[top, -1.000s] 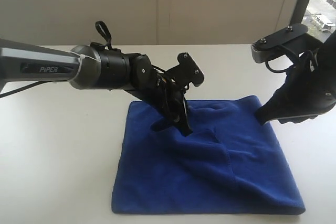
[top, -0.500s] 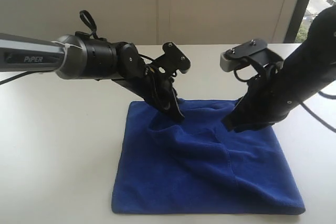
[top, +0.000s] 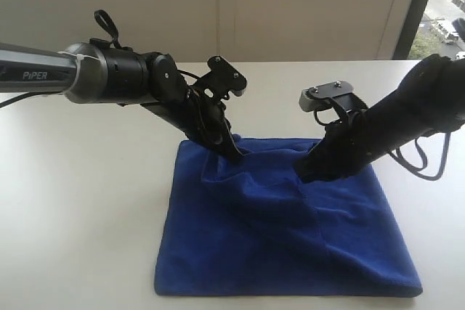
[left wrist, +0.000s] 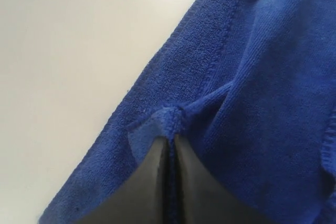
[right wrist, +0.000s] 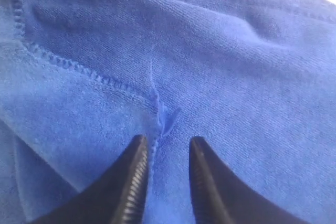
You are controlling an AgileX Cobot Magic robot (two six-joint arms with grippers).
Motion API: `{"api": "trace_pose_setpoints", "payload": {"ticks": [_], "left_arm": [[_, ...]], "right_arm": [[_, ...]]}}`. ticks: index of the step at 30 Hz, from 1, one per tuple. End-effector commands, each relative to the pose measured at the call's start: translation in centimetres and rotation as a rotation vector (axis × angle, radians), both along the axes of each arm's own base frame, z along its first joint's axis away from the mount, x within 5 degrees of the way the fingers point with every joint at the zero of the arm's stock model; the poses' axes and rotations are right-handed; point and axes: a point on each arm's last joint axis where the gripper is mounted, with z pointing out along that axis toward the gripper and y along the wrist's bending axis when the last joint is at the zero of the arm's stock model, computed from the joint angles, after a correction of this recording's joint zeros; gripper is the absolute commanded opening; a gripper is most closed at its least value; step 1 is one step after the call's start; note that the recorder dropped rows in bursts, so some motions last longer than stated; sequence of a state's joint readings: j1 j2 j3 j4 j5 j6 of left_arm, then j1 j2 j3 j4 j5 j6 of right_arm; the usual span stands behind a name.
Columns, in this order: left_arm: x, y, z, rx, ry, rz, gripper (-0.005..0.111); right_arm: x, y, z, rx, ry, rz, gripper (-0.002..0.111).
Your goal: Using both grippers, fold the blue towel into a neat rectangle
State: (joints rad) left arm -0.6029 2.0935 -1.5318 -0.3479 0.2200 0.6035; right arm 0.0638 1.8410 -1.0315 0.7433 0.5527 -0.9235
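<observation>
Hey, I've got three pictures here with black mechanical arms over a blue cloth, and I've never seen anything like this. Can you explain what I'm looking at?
This is a robot with two arms, and each arm ends in a two-fingered tool. The wide picture comes from a camera standing off the arms. The two close-ups come from cameras on the wrists, looking along the fingers. On the white table lies a blue towel, the only cloth there. The left tool has its fingers shut on a pinch of the towel near its edge. The right tool is down at the towel too, but its fingers stand apart at a small crease, and I cannot see that it grips anything.
</observation>
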Motion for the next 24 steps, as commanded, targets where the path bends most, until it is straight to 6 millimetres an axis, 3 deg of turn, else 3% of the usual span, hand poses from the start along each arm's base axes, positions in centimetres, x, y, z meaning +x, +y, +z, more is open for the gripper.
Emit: {"api": "trace_pose_setpoints", "payload": {"ticks": [1,24], "left_arm": [[0.0,0.2,0.6,-0.014,0.006,0.01,0.009],[0.2,0.1,0.7,-0.02,-0.014,0.014,0.009]], "right_arm": [[0.9,0.2,-1.5,0.028,0.008,0.011,0.027],[1.6,0.6,-3.0,0.078,0.01,-0.025,0.027]]}}
